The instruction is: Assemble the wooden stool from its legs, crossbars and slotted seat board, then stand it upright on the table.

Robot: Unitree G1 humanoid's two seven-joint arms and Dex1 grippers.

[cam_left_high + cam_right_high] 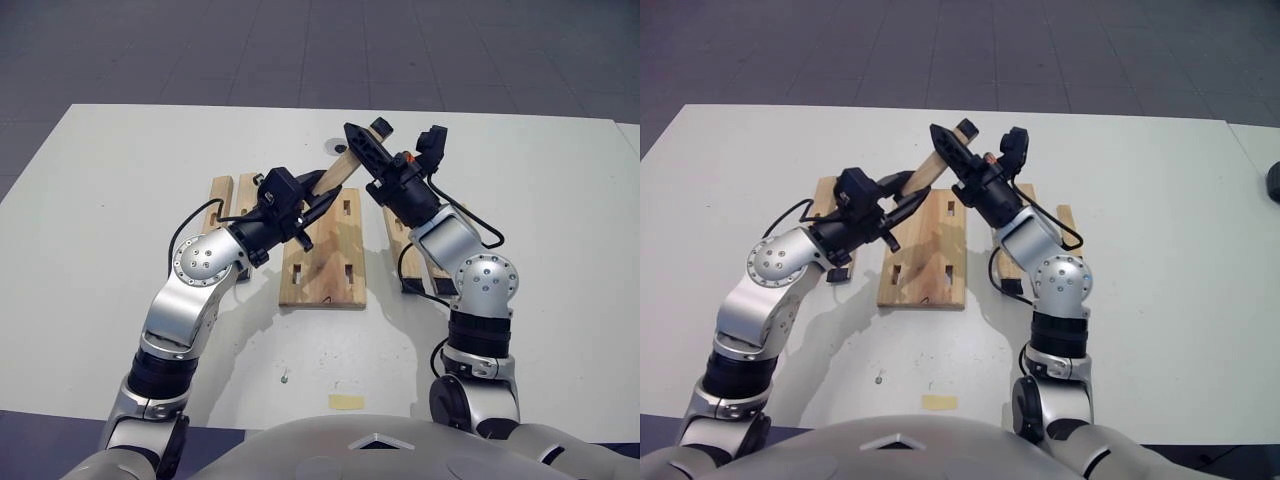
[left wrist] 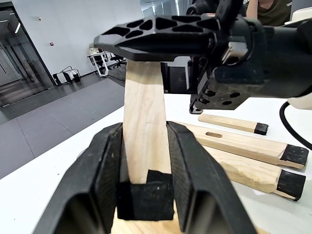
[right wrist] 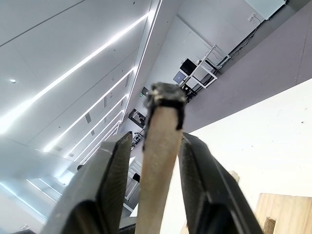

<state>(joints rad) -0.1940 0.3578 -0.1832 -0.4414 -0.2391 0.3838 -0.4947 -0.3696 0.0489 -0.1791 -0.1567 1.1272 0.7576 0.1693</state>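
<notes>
Left tool [image 1: 318, 196] clenched on crossbar [image 1: 341, 165] at capped lower end — right tool [image 1: 360, 143] grasping upper end; both arms bent inward above seat board [image 1: 325, 272].

A pale wooden crossbar [image 1: 347, 160] with black end caps slants in the air above the slotted seat board [image 1: 322, 258] — lying flat — with more capped pieces [image 1: 221, 190] flat beside it.

The crossbar [image 2: 144, 122] is pale, smooth bare wood, its end capped matt black. The seat board [image 1: 325, 262] is the same wood, and the table [image 1: 120, 200] is matt white.
</notes>
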